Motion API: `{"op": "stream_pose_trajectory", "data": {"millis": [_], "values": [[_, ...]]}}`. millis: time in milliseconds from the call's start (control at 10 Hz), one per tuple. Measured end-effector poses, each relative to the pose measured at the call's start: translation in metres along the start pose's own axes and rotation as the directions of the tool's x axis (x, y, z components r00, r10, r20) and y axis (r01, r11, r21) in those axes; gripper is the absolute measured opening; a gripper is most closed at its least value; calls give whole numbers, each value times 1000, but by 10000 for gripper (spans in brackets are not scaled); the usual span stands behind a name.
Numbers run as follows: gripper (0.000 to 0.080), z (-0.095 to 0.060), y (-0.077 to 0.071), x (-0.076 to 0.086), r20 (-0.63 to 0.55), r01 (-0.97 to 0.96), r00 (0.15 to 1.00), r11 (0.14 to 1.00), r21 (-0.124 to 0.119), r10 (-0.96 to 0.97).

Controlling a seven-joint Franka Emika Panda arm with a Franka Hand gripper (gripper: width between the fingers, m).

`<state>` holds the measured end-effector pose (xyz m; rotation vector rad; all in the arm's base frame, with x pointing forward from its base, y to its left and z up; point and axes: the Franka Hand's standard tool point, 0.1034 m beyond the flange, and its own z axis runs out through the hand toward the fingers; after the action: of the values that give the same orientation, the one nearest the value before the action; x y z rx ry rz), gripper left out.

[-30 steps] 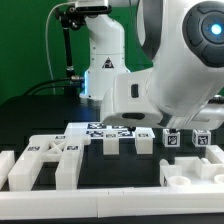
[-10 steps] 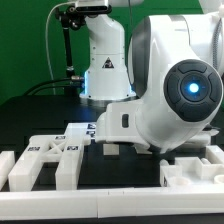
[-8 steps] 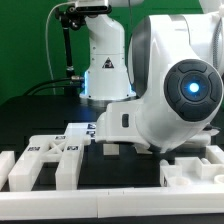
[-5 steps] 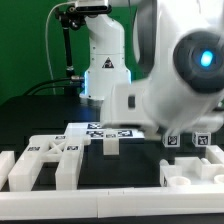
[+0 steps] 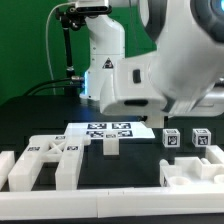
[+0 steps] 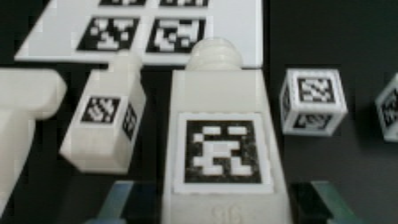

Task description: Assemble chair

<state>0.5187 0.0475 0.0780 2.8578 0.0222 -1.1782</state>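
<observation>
In the wrist view a white chair post (image 6: pixel 226 140) with a square tag on its face lies lengthwise between my fingers. It looks larger than the parts on the table, so it is lifted. My gripper (image 6: pixel 224 206) is shut on its near end, one finger (image 6: pixel 125 200) on each side. Another post (image 6: pixel 103 108) lies beside it on the table, and a single post (image 5: pixel 110 145) stands in the exterior view. The X-braced panel (image 5: pixel 45 156) lies at the exterior view's left. The arm's bulk hides most of the gripper there.
The marker board (image 5: pixel 105 128) lies behind the posts and also shows in the wrist view (image 6: pixel 143 35). Two tagged blocks (image 5: pixel 172 138) (image 5: pixel 202 137) stand at the exterior view's right. A blocky slab (image 5: pixel 190 172) sits in front of them. A long white rail (image 5: pixel 90 203) runs along the front.
The arm has risen, uncovering the two tagged blocks. The post that stood at the right of the row three seconds ago is off the table.
</observation>
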Motion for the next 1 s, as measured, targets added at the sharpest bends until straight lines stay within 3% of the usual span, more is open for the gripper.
{"op": "stream_pose_trajectory", "data": {"millis": [100,200,300,400,600,700,800,900,1000], "values": [[287,-12,-15,-7,-9,-74,997,997,30,74],[287,-57,-28,0,-100,-59,993,994,88,67],[287,-91,-30,1,-207,-49,976,993,104,70],[287,-107,-31,-3,-274,-43,959,993,109,72],[287,-96,-30,0,-421,-40,902,991,126,90],[287,-100,-31,2,-468,-36,879,991,131,94],[287,-107,-38,14,-564,-34,818,988,147,113],[287,-105,-56,24,-651,-18,750,988,155,116],[287,-110,-68,27,-691,-1,715,988,151,107]]}}
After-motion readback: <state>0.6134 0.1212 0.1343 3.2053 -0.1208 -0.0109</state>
